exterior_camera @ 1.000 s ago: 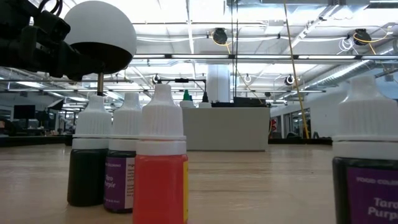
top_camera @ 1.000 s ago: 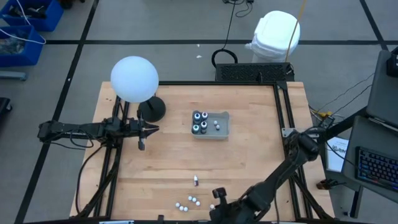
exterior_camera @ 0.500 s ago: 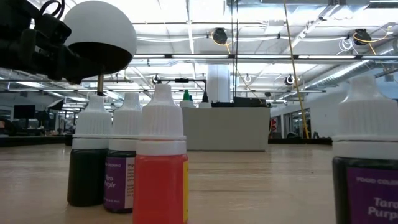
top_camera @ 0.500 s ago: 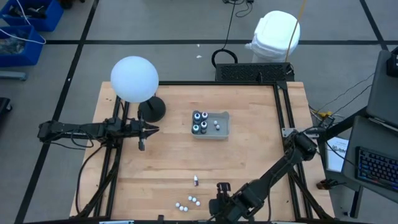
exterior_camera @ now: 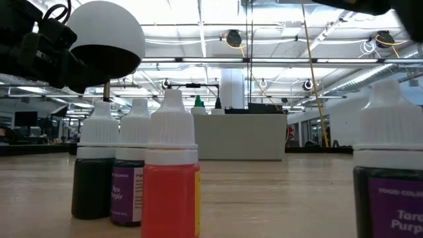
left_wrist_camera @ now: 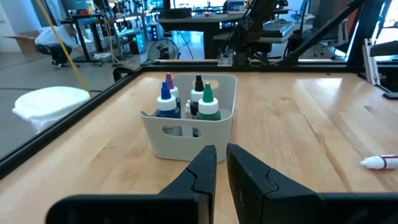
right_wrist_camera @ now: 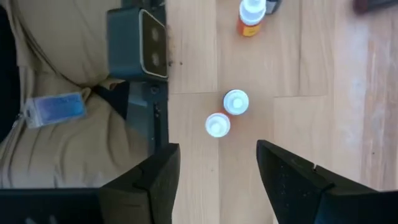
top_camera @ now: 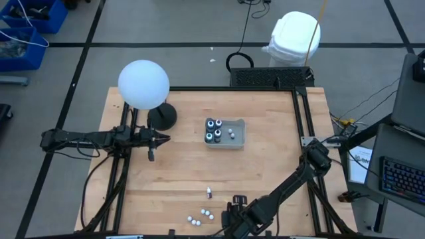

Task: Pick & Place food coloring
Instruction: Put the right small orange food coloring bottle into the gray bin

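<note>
right claw (right_wrist_camera: 217, 171) open above two bottles (right_wrist_camera: 225, 112) near table edge (right_wrist_camera: 166, 93).

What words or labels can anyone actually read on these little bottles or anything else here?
"Taro Purple" under "FOOD COLOR...", cut off by the picture's edge: on the purple bottle nearest the low camera.
"...ro ...rple", partly hidden: on the second purple bottle.
Orange bottle and dark green bottle: no readable label.
Tray bottles: no text shows.
</note>
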`<state>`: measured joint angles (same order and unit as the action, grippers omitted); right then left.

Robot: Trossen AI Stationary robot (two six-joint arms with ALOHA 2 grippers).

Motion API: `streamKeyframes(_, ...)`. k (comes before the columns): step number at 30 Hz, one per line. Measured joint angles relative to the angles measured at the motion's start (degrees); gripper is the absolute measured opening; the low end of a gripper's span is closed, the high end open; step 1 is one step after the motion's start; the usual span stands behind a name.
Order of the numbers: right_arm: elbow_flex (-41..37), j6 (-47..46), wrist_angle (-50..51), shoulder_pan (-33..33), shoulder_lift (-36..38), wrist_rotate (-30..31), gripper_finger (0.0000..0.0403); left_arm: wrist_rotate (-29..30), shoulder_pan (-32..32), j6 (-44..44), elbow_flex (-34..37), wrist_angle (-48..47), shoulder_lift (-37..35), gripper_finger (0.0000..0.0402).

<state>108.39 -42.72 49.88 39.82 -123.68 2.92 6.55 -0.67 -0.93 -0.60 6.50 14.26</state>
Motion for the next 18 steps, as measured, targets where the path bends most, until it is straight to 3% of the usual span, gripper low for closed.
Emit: streamKeyframes(18,-0.1,1.4,-2.2,-0.6,-1.9,0.0,0.0203,0.0,0.0,0.0,0.0,-0.8,0.0,0.0047)
